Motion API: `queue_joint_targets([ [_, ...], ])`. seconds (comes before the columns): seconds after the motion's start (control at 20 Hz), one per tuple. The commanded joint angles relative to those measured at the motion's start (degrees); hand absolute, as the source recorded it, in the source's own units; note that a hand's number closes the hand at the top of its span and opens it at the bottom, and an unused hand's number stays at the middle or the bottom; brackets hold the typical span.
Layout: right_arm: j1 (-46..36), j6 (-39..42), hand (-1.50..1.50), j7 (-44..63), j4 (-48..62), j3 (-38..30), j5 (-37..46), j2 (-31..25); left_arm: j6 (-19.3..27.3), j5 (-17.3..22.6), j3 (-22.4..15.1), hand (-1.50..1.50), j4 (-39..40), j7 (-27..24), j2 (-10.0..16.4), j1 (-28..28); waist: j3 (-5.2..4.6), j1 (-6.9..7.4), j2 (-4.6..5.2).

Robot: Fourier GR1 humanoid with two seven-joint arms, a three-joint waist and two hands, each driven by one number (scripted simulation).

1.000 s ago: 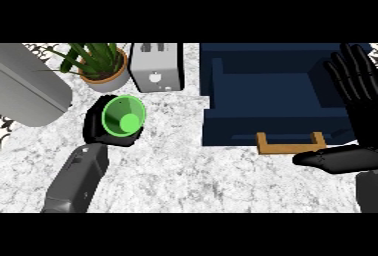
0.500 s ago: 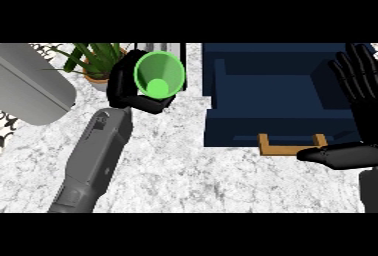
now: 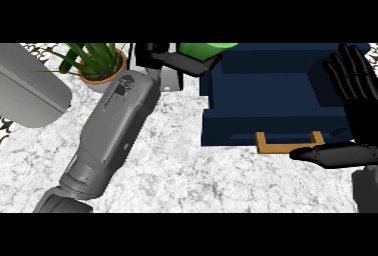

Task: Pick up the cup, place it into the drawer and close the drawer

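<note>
**L hand w/ cup at far-left corner of open drawer**

Nearest, the marble counter (image 3: pixel 184 175) fills the btm of the head view. L forearm (image 3: pixel 111 130) comes in from the lower left and runs diagonally up toward top centre. At the right edge the R hand (image 3: pixel 362 120) rests open, fingers straight and pointing up, thumb stuck out to the left just beside the drawer's tan handle (image 3: pixel 288 149); can't tell if thumb and handle touch.

Mid view: navy drawer (image 3: pixel 273 90) is pulled open, nothing visible inside it.

Left side: big grey object (image 3: pixel 26 90) at the view's edge. Beyond it, a potted plant (image 3: pixel 96 62).

Farthest, at the top edge: L hand (image 3: pixel 173 59) is curled round the green cup (image 3: pixel 208 48), dark fingers wrapping its side. Only part of the cup shows, rest cut by the edge. Cup sits over the drawer's far-left corner; whether it's inside or above the drawer can't be told. A small grey box (image 3: pixel 171 82) is part-hidden under the hand.
</note>
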Motion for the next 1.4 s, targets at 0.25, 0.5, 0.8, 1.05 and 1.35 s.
queue_joint_targets([
  [0.25, -1.71, 1.11, -1.50, 1.33, -0.75, -0.33, -2.33, -0.41, 10.06, 3.59, -6.15, 1.50, 16.28, 8.88, -0.15, -14.25, 0.03, -2.60, 0.65],
  [0.5, -3.42, 1.38, -1.50, 0.23, 0.73, 1.16, -1.50, 0.19, 12.58, 6.63, -11.19, 1.50, 24.58, 9.50, -0.15, -17.43, 0.08, -4.86, 1.35],
  [0.8, -5.76, 1.61, -1.50, 0.33, 1.21, 1.48, -1.49, -0.09, 5.51, 8.29, -17.67, 1.50, 28.74, 12.71, -0.15, -16.81, 0.09, -7.28, 1.85],
  [1.05, -7.08, 2.09, -1.50, 0.60, 1.52, 4.12, -1.10, 1.16, 7.28, 8.63, -21.92, 1.50, 30.14, 12.47, -0.15, -15.66, 0.12, -10.30, 2.70],
  [1.35, -10.31, 5.39, -1.50, 1.86, 1.52, 5.63, -5.77, 1.87, 6.54, 15.03, -21.08, -1.50, 26.68, 6.55, -0.15, -11.08, -0.01, -11.37, 3.01],
])
